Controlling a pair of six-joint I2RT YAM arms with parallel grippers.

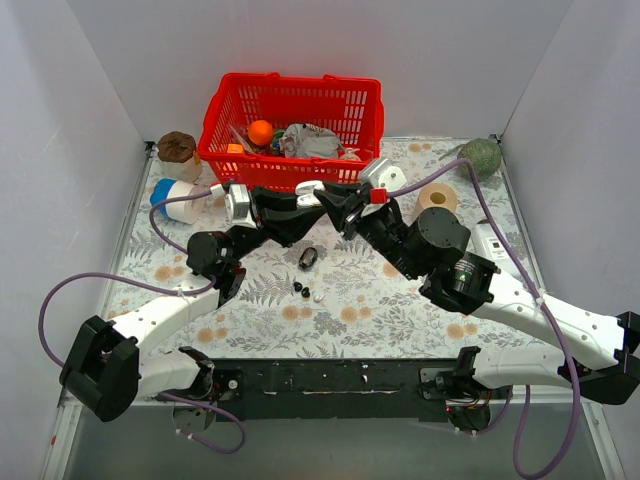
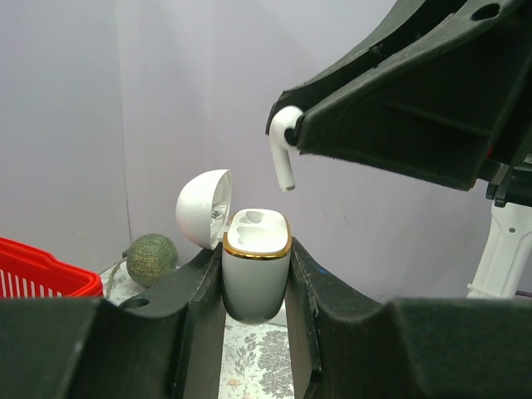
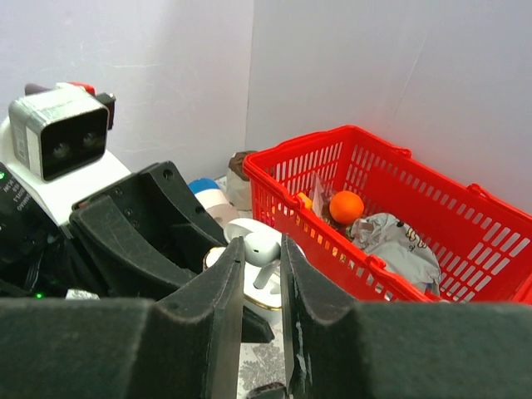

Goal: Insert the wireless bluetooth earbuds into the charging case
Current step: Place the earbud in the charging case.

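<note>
My left gripper [image 2: 256,270] is shut on a white charging case [image 2: 256,259] with a gold rim, held upright above the table, its lid [image 2: 203,208] swung open to the left. My right gripper [image 3: 262,259] is shut on a white earbud [image 3: 259,248], stem pointing down, a little above the case's open sockets [image 3: 268,293]. In the left wrist view the earbud [image 2: 283,154] hangs from the right fingers [image 2: 399,108] just above the case. In the top view both grippers meet near the basket front [image 1: 316,198]. Two black earbuds [image 1: 301,290] and a small white one [image 1: 318,297] lie on the table.
A small open black case [image 1: 308,257] lies on the floral cloth. A red basket [image 1: 290,125] with an orange ball and crumpled wrapper stands behind. A tape roll [image 1: 437,197], green ball [image 1: 482,155], blue-white tub [image 1: 175,195] and brown-topped jar [image 1: 177,148] ring the table.
</note>
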